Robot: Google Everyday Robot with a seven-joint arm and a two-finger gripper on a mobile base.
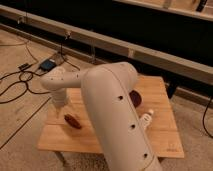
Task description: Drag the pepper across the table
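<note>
The pepper [73, 121] is a small dark red glossy oval. It lies on the left part of the light wooden table [165, 136]. My gripper [62, 106] hangs from the white wrist, just above and to the left of the pepper, close to it. I cannot tell whether it touches the pepper. The thick white arm [116, 115] crosses the middle of the table and hides part of its top.
A round dark purple bowl [135, 98] shows partly behind the arm. A small white item [146, 119] lies to the right of the arm. Cables [20, 80] and a blue device [48, 65] are on the floor at left. A dark wall with a rail [150, 55] runs behind.
</note>
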